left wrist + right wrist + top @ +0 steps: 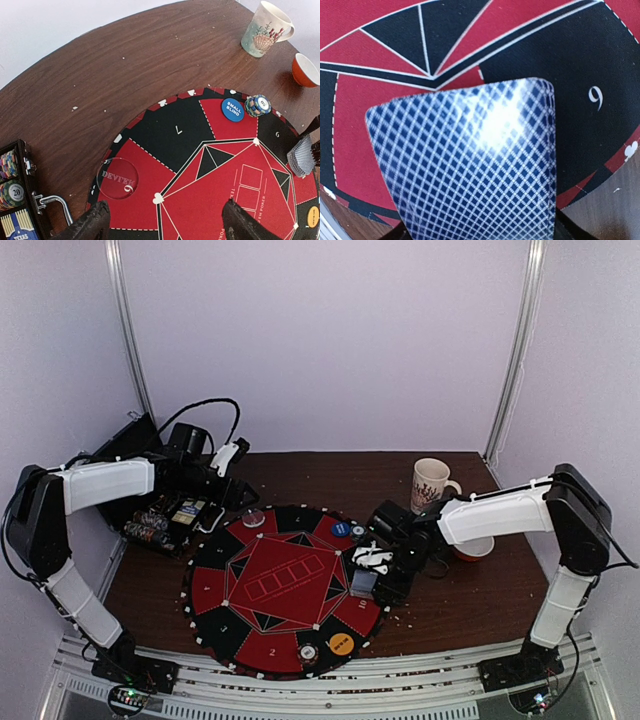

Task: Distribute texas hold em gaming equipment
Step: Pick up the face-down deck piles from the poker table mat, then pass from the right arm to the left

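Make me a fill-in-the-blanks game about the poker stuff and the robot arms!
1. The right gripper is shut on a deck of ____.
2. The blue button says SMALL ____.
3. The left gripper is ____ and holds nothing.
4. The mug stands outside the round red-and-black ____.

Missing words: cards; BLIND; open; mat.

Stock: one poker mat (pixel 285 585), one mug (pixel 264 29), one bowl (pixel 306 70), one chip case (pixel 15 200), one deck of cards (pixel 470 165). Buttons, three: blue button (pixel 232 109), orange button (pixel 341 644), clear button (pixel 117 177). Loose stacks on the mat, two: far chip stack (pixel 258 105), near chip stack (pixel 308 652).
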Robot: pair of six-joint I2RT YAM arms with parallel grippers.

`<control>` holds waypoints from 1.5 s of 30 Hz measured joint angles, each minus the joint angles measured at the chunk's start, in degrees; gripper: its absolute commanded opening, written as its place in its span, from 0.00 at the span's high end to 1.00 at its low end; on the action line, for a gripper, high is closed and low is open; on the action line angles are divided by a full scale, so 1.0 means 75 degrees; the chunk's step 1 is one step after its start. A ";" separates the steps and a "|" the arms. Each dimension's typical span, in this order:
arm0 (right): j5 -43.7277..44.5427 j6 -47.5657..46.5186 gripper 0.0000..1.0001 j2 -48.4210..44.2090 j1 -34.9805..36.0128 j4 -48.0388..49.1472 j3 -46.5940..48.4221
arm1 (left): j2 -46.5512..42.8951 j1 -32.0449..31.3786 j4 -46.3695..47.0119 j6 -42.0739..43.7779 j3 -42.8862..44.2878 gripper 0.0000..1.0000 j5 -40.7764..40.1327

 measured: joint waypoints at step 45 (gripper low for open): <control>0.1699 -0.1346 0.60 -0.0868 0.1023 0.1877 0.1393 | 0.0434 -0.1684 0.4468 -0.4590 -0.1276 0.17 0.3407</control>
